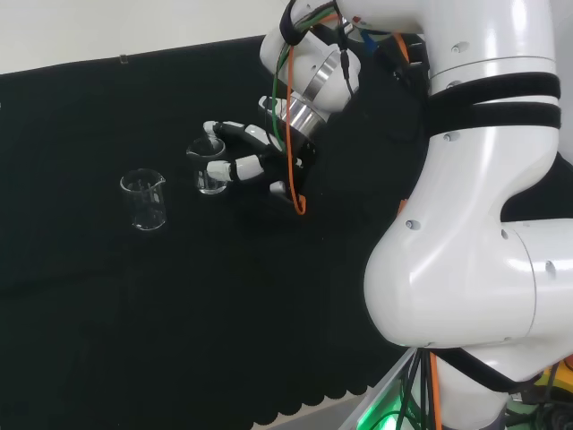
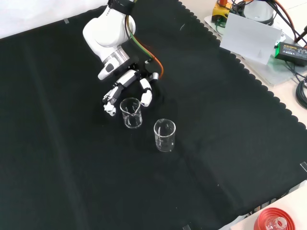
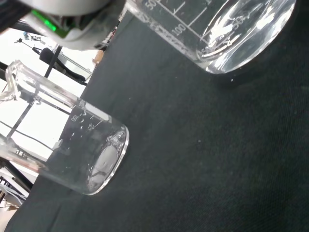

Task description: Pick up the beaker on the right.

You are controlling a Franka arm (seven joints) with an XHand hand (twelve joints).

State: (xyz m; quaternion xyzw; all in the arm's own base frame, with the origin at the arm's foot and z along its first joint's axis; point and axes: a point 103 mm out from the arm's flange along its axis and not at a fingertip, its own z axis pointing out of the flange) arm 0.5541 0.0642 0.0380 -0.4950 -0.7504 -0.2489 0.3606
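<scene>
Beaker (image 1: 210, 170) sits between my hand's (image 1: 260, 161) spread fingers (image 2: 145, 96), upright on cloth (image 2: 72, 167), not yet pinched; approach sideways keeps rim clear. Second beaker (image 1: 145, 199) beyond fingertips, apart.

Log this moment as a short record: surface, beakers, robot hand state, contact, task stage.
surface: black cloth
beakers: two clear glass, both upright on the cloth
near beaker: between the fingers of the robot hand
far beaker: stands apart, untouched
robot hand state: fingers partly curled around the near beaker
contact: cannot tell whether the fingers touch the glass
task stage: beaker not yet lifted
</scene>
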